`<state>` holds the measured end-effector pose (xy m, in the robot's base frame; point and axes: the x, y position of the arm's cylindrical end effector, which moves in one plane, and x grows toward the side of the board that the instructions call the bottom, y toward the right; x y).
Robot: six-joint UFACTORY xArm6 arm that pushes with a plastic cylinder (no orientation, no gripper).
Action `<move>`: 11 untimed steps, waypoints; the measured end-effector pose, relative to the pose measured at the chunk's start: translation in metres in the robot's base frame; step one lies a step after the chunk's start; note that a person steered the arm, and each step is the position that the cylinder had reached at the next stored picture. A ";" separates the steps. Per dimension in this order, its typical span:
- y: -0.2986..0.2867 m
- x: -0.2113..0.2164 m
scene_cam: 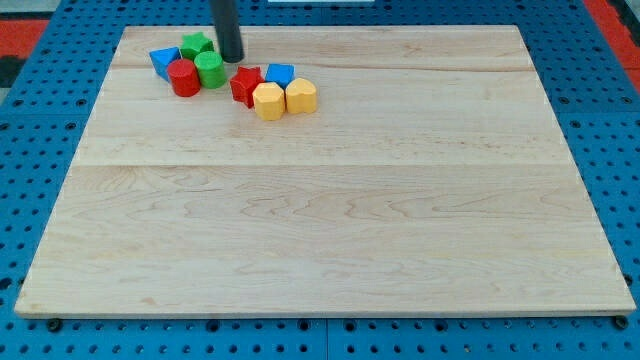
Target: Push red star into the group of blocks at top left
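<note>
The red star [244, 84] lies near the view's top left on the wooden board [330, 190]. It touches a blue block [280, 74] and a yellow block [267, 101] on its right; a second yellow block [301, 96] sits beyond. To its left is a group: a blue block [163, 61], a red cylinder [184, 77], a green cylinder [210, 70] and a green block [196, 46]. My tip [232, 58] stands just above and left of the red star, beside the green cylinder.
The board lies on a blue pegboard surface [40, 150]. A red area shows at the view's top right corner [615, 15].
</note>
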<state>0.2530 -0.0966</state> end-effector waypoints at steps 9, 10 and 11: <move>-0.001 0.076; 0.047 0.063; 0.066 0.031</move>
